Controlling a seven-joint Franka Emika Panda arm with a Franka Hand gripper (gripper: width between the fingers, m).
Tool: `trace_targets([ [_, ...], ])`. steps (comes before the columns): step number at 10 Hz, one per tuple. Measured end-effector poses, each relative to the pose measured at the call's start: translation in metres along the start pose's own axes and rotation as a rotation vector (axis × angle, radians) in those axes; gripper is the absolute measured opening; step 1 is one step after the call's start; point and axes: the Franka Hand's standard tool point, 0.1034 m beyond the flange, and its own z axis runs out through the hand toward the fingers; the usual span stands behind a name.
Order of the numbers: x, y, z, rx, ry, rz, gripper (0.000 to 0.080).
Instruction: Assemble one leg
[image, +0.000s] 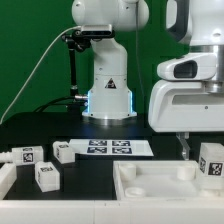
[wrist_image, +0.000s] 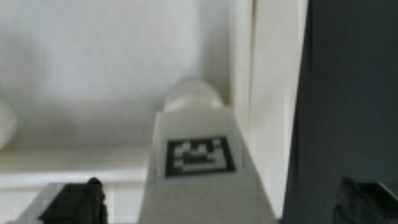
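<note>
A white leg with a black marker tag (image: 211, 162) stands upright at the right corner of the white tabletop part (image: 150, 186). In the wrist view the same leg (wrist_image: 199, 130) lies between my fingers, with a gap on each side. My gripper (image: 197, 150) is open and hangs around the leg's upper part, touching nothing. One dark fingertip (wrist_image: 75, 203) shows to one side of the leg and the other (wrist_image: 365, 203) on the far side. The tabletop part (wrist_image: 89, 90) fills the wrist view behind the leg.
Three loose white tagged legs (image: 25, 155) (image: 63, 152) (image: 45, 175) lie at the exterior view's left. The marker board (image: 107, 148) lies in the middle in front of the robot base (image: 108, 95). Another white piece (image: 5, 182) sits at the left edge.
</note>
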Motion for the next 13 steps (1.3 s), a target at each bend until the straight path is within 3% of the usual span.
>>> trace_targets([
  [1,-0.0004,0.0001,0.0004,0.000,-0.001,0.010,0.0526],
  [2,-0.0004,0.0002,0.0004,0.000,-0.001,0.015,0.0526],
  [4,0.0002,0.0030,0.0002,-0.004,0.000,0.132,0.0290],
  [6,0.0001,0.0038,0.0010,-0.002,0.011,0.277,0.0290],
  [9,-0.0073,0.0031,0.0035,0.029,0.083,0.700,0.0290],
  [11,-0.0046,-0.0002,0.0040,0.092,0.077,1.029,0.0290],
  [13,-0.0008,0.0029,0.0033,0.130,0.063,1.143,0.0290],
])
